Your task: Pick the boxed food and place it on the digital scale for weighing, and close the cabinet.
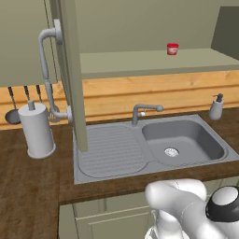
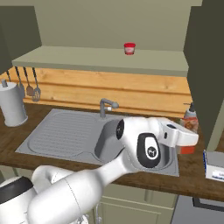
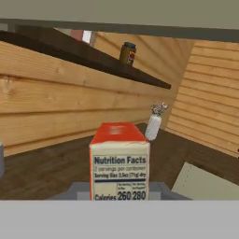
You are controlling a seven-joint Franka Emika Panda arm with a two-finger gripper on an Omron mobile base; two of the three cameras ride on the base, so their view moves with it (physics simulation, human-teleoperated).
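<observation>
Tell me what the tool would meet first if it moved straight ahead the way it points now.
Probably the wooden plank wall behind the orange-red carton with the Nutrition Facts panel, which is already held in the gripper. How far off the wall is remains unclear.

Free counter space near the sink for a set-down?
The ribbed grey drainboard is bare, between the white paper-towel roll and the steel basin. So is the dark wood counter in front of the roll. It is crowded right of the sink: orange-red carton, soap dispenser, robot hand.
</observation>
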